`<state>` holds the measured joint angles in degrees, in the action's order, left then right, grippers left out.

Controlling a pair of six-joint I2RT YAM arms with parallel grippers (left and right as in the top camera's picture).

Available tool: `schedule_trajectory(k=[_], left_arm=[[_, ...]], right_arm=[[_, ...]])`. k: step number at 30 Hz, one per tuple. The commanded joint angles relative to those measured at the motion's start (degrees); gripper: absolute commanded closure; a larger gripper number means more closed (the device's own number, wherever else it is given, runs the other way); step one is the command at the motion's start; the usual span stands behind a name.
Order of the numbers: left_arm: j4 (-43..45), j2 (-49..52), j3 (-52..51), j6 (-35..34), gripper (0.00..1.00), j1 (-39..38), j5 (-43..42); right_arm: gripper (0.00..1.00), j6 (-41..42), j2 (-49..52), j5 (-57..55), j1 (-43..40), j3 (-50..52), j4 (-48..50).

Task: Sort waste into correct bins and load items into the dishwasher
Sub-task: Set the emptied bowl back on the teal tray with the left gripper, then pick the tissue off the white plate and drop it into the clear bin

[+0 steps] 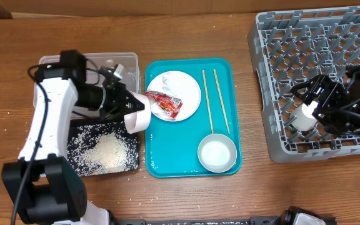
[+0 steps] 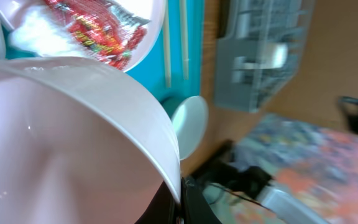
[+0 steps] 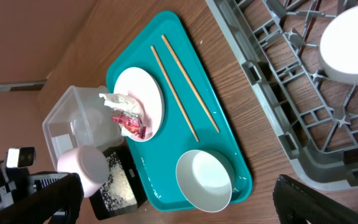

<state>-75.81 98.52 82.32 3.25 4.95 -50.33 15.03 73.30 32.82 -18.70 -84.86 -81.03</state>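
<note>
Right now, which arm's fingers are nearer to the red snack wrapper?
Left. Left fingers hold a pale dish beside the wrapper; right fingers are far away, over the dish rack.

Even, bright light; left wrist view blurred, others sharp.

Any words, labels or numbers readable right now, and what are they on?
None can be read. The red snack wrapper on the white plate carries printing, but it is crumpled and too blurred to read in every view.
</note>
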Motion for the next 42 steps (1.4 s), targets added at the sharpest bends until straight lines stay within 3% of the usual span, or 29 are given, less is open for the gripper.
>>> schedule_trajectory(k=[1, 4, 8, 14, 19, 20, 22, 23, 28, 35, 42], left_arm=[[-0.07, -4.48, 2.91, -10.71, 0.96, -8.5, 14.62], [-0.42, -4.96, 2.51, -17.73, 0.96, -19.15, 30.69], [4.81, -2.89, -3.61, -27.78, 0.96, -35.08, 44.09], [13.79, 2.97, -9.51, -36.24, 0.96, -47.47, 52.87], [16.72, 5.25, -9.33, -37.27, 0.91, -50.69, 56.52], [16.44, 5.2, -9.14, -37.31, 0.82, -50.64, 56.52], [14.32, 4.83, -7.45, -37.31, 0.46, -50.14, 56.98], [12.31, 4.59, -5.6, -37.09, 0.34, -49.7, 57.4], [5.42, 4.44, 7.02, -34.71, 0.04, -46.8, 62.18], [16.94, 6.1, 12.17, -25.81, 0.17, -37.16, 63.63], [23.21, 16.28, 12.2, -22.38, 0.25, -29.46, 53.2]], right_arm=[[0.0, -0.04, -0.22, 0.79, 0.09, -0.87, 0.07], [0.0, -0.04, -0.22, 0.79, 0.09, -0.87, 0.09], [0.0, -0.07, -0.22, 0.76, 0.09, -0.87, 0.09], [0.0, -0.07, -0.22, 0.74, 0.09, -0.87, 0.11], [0.0, -0.07, -0.22, 0.74, 0.09, -0.87, 0.11], [0.0, -0.07, -0.22, 0.74, 0.09, -0.87, 0.09], [0.0, -0.09, -0.22, 0.74, 0.09, -0.87, 0.09], [0.0, -0.07, -0.22, 0.74, 0.09, -0.87, 0.11], [0.0, -0.07, -0.22, 0.76, 0.09, -0.87, 0.39], [0.0, -0.09, -0.22, 0.74, 0.09, -0.87, 0.39], [0.0, -0.07, -0.22, 0.76, 0.09, -0.87, 0.76]])
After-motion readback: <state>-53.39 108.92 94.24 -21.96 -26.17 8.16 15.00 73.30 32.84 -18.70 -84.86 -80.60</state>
